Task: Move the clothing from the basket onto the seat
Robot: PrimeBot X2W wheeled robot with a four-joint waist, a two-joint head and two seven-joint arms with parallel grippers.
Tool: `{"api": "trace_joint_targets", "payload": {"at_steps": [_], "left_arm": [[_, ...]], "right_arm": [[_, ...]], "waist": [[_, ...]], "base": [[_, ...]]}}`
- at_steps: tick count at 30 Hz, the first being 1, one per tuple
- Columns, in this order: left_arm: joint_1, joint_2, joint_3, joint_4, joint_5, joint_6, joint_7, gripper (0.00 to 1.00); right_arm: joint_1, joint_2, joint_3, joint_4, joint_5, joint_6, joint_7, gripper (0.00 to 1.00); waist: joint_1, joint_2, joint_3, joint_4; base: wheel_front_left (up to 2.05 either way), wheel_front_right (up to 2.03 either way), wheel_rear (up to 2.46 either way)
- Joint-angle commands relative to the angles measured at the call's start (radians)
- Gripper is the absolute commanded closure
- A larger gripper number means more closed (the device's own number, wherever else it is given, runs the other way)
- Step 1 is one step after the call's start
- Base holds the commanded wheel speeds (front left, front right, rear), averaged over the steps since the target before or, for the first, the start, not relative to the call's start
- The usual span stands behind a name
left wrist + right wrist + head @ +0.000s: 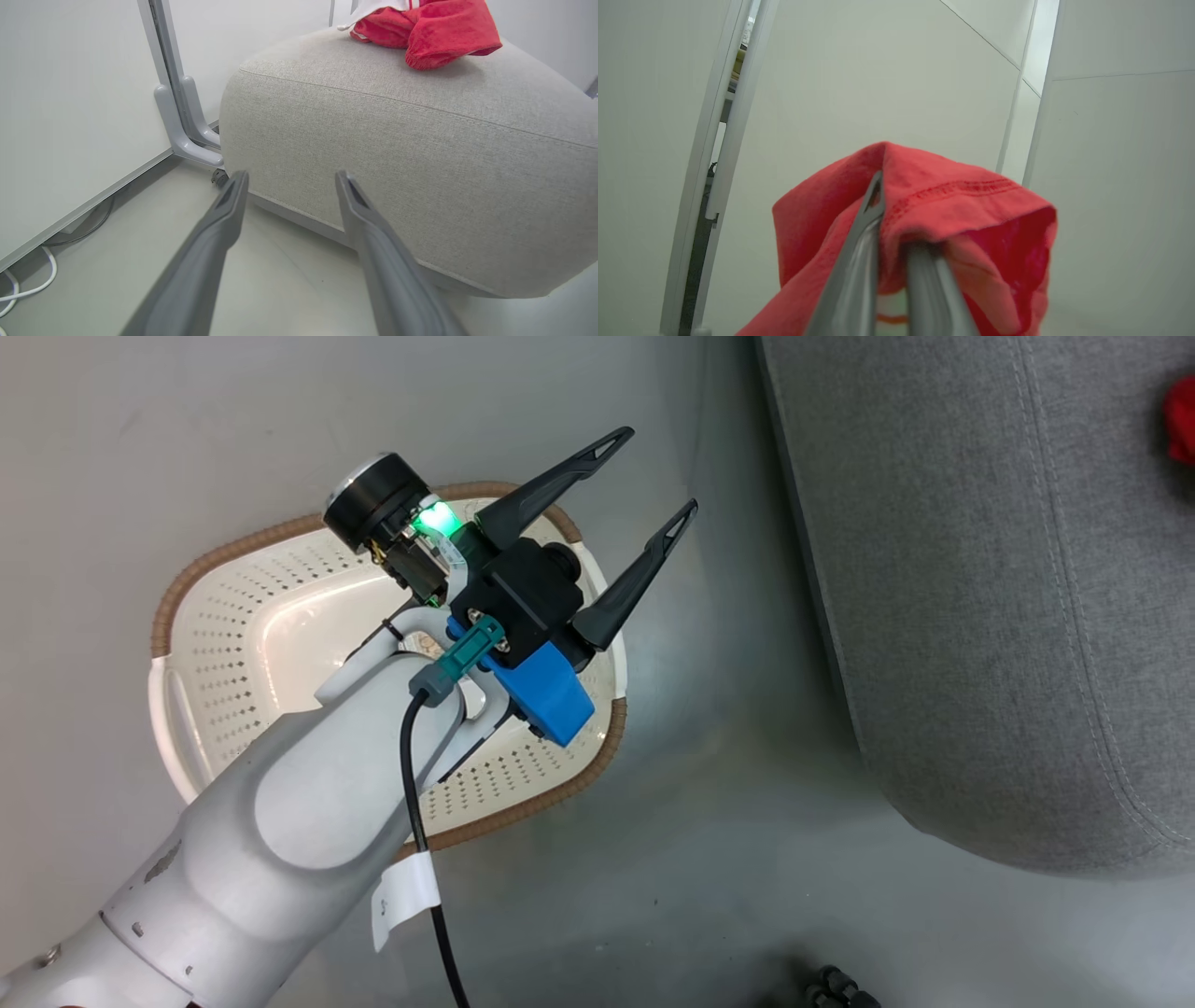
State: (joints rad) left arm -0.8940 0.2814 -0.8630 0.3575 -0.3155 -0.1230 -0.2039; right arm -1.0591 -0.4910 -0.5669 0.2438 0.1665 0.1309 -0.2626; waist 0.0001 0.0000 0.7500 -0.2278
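1. Seat (980, 616) (397, 163): light grey woven upholstery with rounded corners. It is cut off at the top and right of the head view.
2. Floor (747, 859): pale grey, under and around the seat.
3. Basket (233, 644): cream perforated plastic with a brown rim. It stands on the floor left of the seat in the head view, apart from it. The left forearm hides much of its middle and near side, and the bottom that shows is bare plastic.
4. Clothing (434, 32) (1181, 420): a red heap with white trim on top of the seat, cut off by the picture edges.
5. Red garment (962, 205): draped over the right pincer (896, 219), which pinches a fold of it. One fingertip is buried in the cloth. Its place relative to the seat cannot be told.
6. Left pincer (658, 471) (290, 177): fingers spread and holding nothing, above the basket's seat-side end, pointing at the seat's flank.
7. White cable (28, 289): on the floor, well left of the seat, partly cut off.
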Motion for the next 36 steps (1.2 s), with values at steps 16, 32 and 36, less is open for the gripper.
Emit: {"api": "trace_joint_targets", "payload": {"at_steps": [16,32,36], "left_arm": [[-0.014,0.017,-0.011,-0.021,-0.011,0.013,0.006,0.0],[0.068,-0.006,0.008,0.03,-0.057,0.042,-0.048,0.0],[0.114,-0.021,0.028,0.047,-0.076,0.052,-0.058,0.0]], "right_arm": [[0.171,0.133,0.038,0.293,-0.066,0.0,-0.004,1.0],[0.402,0.226,0.062,0.229,-0.077,0.0,-0.004,0.0],[0.517,0.251,0.089,0.175,-0.085,0.0,-0.003,0.0]], "waist": [[-0.0001,0.0,0.017,0.008],[-0.0001,0.0,-0.165,0.006],[-0.0001,0.0,-0.239,0.009]], "base": [[0.0,0.0,0.0],[0.0,0.0,0.0],[0.0,0.0,0.0]]}}
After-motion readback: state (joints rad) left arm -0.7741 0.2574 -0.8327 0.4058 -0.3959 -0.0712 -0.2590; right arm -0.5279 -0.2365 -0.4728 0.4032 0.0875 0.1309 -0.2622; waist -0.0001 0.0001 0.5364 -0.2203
